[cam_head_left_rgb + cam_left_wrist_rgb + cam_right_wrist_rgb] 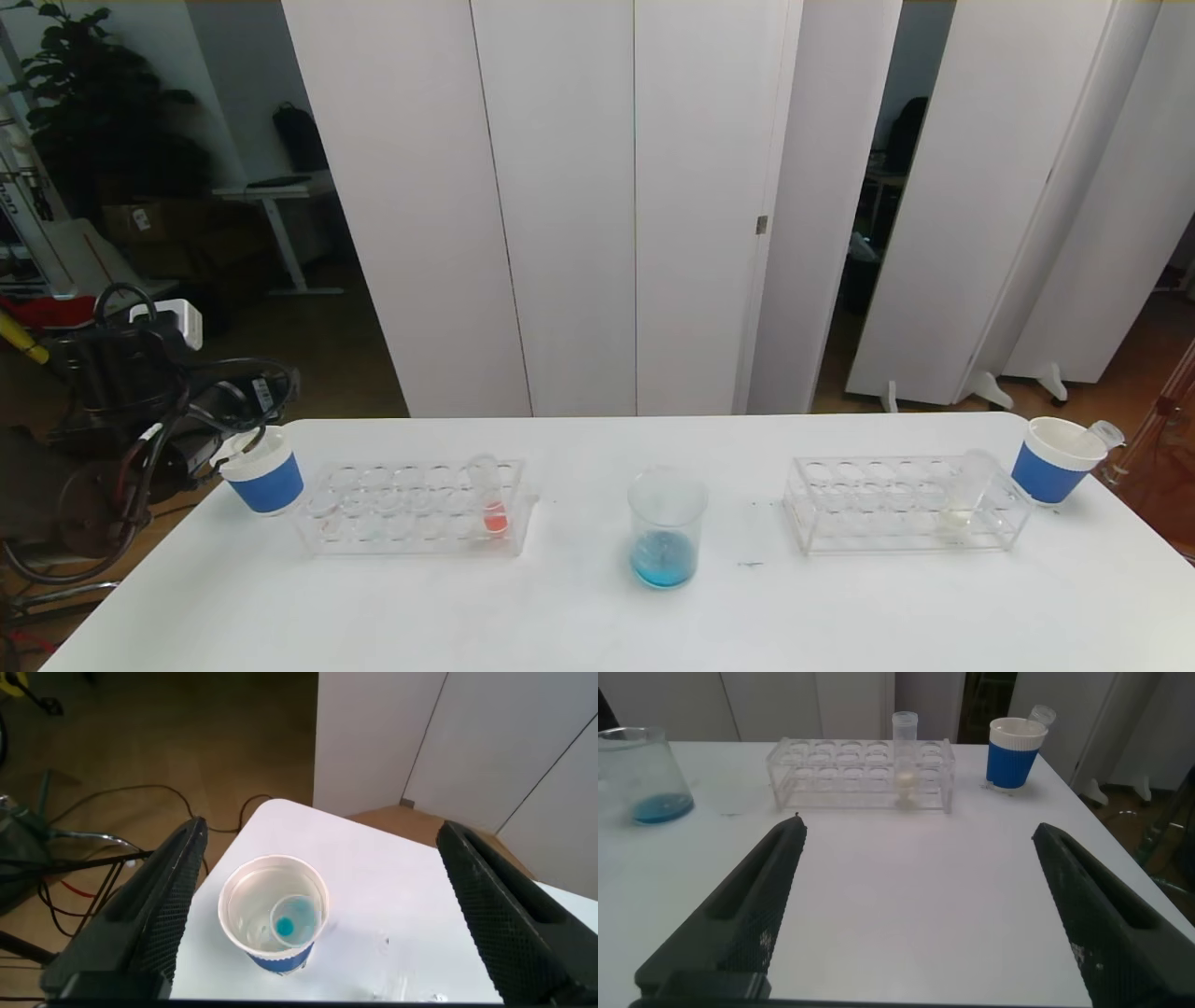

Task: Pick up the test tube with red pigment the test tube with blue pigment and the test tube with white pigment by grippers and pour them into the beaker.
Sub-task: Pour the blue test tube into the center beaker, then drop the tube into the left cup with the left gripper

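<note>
Head view shows the beaker [666, 528] mid-worktop, already holding blue liquid. Left of the beaker a clear rack [415, 509] holds the red tube [489, 497] upright; right of it a second rack [901, 504] holds the white tube [966, 492]. The blue tube [291, 921], seemingly emptied, lies inside the left paper cup [273, 910], under the released left gripper [322, 924], well left of the beaker at the worktop's corner. The right gripper [915, 915] also hangs spread wide, low over the worktop [579, 616] nearer the robot than the right rack.

Both remaining tubes look light, stiff and slick, so a grip on the bare upper wall above the rack seems safest. Room around the beaker is open; the right cup [1058, 461] sits close to the worktop's edge.
</note>
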### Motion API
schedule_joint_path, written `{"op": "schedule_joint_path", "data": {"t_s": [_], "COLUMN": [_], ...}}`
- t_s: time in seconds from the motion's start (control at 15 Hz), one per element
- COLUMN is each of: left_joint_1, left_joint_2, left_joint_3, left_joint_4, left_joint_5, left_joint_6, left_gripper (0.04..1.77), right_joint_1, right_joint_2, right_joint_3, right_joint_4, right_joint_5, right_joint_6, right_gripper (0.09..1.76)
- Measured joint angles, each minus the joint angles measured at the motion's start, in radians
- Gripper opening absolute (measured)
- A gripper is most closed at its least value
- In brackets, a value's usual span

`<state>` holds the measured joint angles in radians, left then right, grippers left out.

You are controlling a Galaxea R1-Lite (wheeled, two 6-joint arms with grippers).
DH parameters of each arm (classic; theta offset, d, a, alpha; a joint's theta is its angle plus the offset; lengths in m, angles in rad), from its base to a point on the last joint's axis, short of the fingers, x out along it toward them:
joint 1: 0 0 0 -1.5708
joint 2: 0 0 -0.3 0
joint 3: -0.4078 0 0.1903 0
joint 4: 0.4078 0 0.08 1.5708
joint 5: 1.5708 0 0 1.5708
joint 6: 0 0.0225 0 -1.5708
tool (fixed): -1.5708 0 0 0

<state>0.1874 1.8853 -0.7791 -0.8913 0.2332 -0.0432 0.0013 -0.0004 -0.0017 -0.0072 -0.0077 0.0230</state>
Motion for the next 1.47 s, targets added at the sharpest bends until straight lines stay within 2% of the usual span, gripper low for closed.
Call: {"op": "schedule_joint_path", "data": {"t_s": [0.13,0.4,0.53,0.8,1.2,1.47], "left_joint_1": [-0.020,-0.092,-0.121,-0.138,-0.140,-0.141], "left_joint_2": [-0.091,-0.287,-0.400,-0.659,-1.049,-1.255], "left_joint_3": [0.032,0.131,0.180,0.237,0.256,0.281], "left_joint_4": [0.052,0.087,0.151,0.391,0.763,0.909], "left_joint_5": [-0.003,0.006,0.002,-0.006,-0.010,-0.027], "left_joint_6": [0.000,0.000,0.001,0.030,0.071,0.073], "left_gripper": [1.75,1.75,1.75,1.75,1.75,1.75], "right_joint_1": [0.000,0.000,0.000,0.000,0.000,0.000], "right_joint_2": [0.000,0.000,0.000,0.000,0.000,0.000], "right_joint_3": [0.000,0.000,0.000,0.000,0.000,0.000], "right_joint_4": [0.000,0.000,0.000,0.000,0.000,0.000], "right_joint_5": [0.000,0.000,0.000,0.000,0.000,0.000], "right_joint_6": [0.000,0.000,0.000,0.000,0.000,0.000], "right_gripper": [1.74,1.74,1.74,1.74,1.74,1.74]}}
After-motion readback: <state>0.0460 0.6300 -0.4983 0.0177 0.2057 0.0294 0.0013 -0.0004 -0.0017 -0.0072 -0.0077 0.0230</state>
